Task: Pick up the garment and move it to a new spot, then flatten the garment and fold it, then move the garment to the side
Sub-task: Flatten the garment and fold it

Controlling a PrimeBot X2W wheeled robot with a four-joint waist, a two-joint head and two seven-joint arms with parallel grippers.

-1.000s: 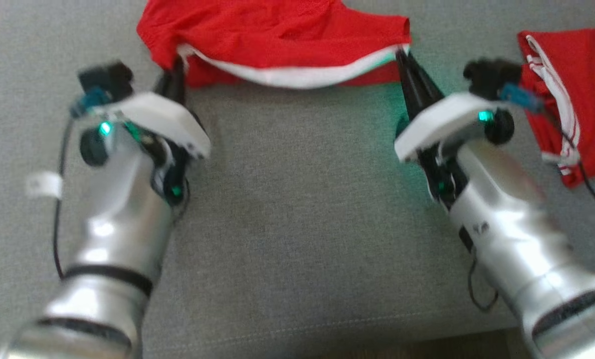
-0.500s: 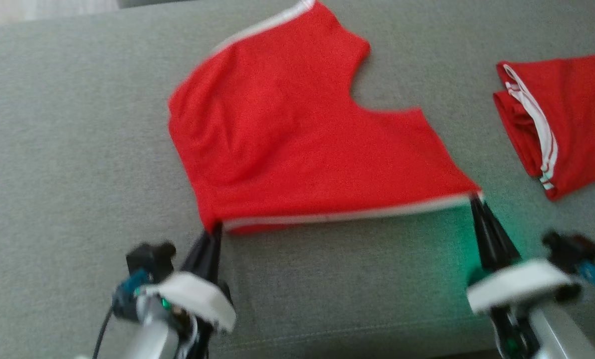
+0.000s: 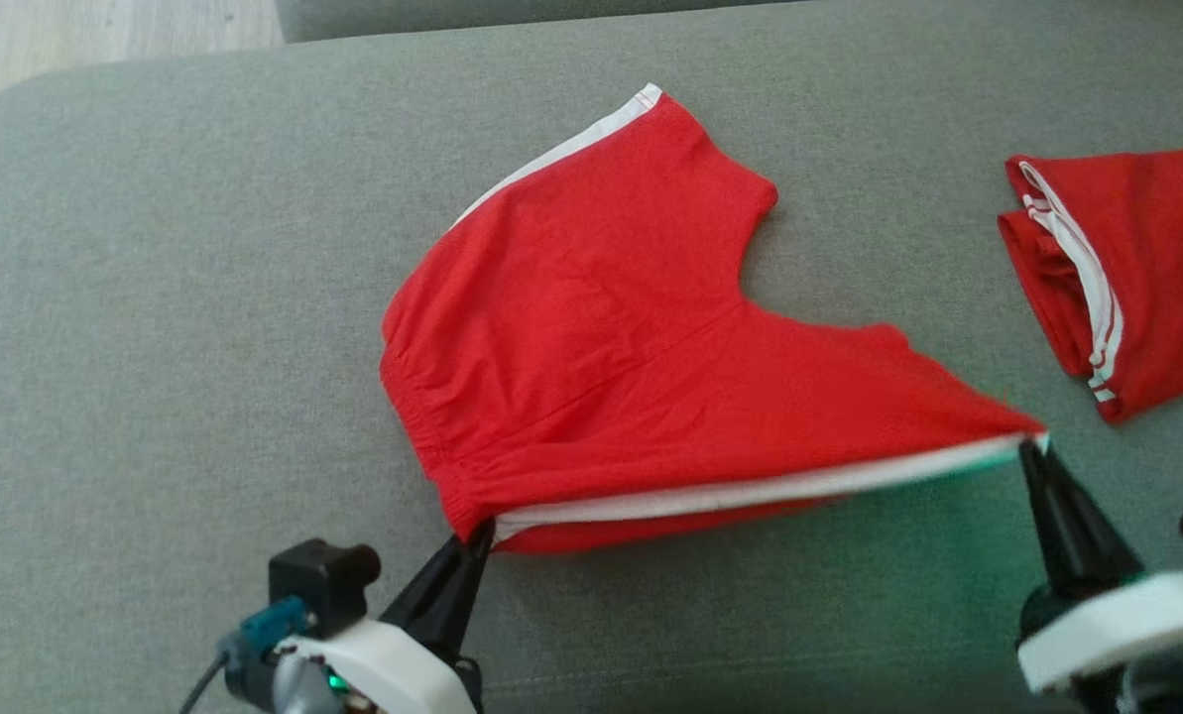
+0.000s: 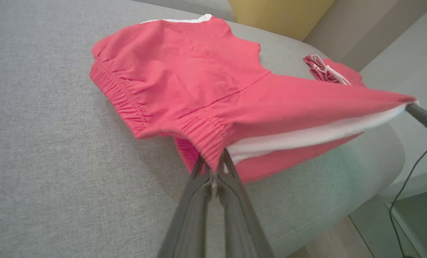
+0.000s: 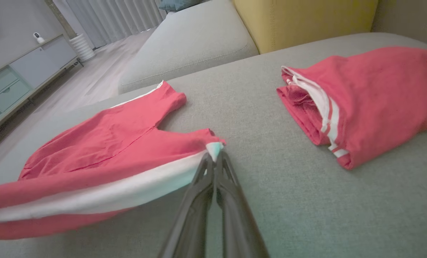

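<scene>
The garment (image 3: 631,357) is a pair of red shorts with white side stripes, spread on the grey sofa cushion (image 3: 155,347). Its near edge hangs stretched and slightly lifted between my two grippers. My left gripper (image 3: 479,535) is shut on the waistband corner of the garment (image 4: 184,89), its fingers (image 4: 199,200) pinched together there (image 4: 213,166). My right gripper (image 3: 1027,448) is shut on the leg-hem corner with the white stripe, which the right wrist view shows as the garment (image 5: 102,147) pinched at the gripper's tip (image 5: 214,156). The far leg lies flat on the cushion.
Another red garment with white stripes (image 3: 1136,268) lies folded at the right of the cushion (image 5: 370,96). A yellow pillow (image 5: 299,18) stands behind it. The cushion's front edge runs close below my grippers (image 4: 342,215). Wooden floor (image 3: 105,30) shows beyond the far left corner.
The head camera has tilted, so the whole garment now shows. Both grippers have pulled the garment's near edge toward me, lifting it a little higher; both grips are unchanged.
</scene>
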